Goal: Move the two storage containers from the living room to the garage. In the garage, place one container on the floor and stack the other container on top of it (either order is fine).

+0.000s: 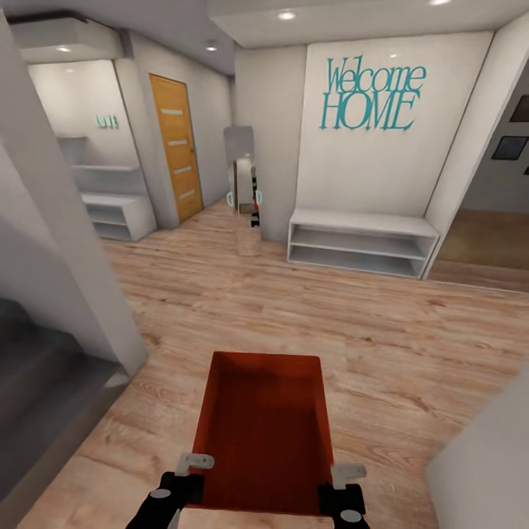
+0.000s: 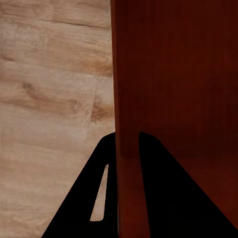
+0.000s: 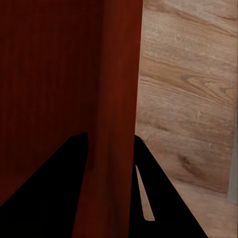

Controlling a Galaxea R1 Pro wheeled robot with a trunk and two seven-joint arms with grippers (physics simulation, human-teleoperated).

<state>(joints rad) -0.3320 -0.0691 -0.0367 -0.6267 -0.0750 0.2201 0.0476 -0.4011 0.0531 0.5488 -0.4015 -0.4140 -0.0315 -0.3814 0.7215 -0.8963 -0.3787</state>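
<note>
One orange-red storage container (image 1: 263, 430) hangs in front of me above the light wood-plank flooring (image 1: 382, 330), carried between both arms. My left gripper (image 1: 192, 474) is shut on the container's near-left wall (image 2: 126, 99), one black finger (image 2: 89, 198) on each side of it. My right gripper (image 1: 345, 481) is shut on the near-right wall (image 3: 119, 99) in the same way. The second container is out of view. I am in a hallway with wood planks, not on grey concrete.
A white wall with teal "Welcome HOME" lettering (image 1: 371, 94) and a low white shelf bench (image 1: 360, 242) stand ahead right. A wooden door (image 1: 176, 147) is ahead left, beside a standing mirror (image 1: 241, 184). A white wall corner (image 1: 66, 235) and grey stairs (image 1: 44, 397) lie close on my left.
</note>
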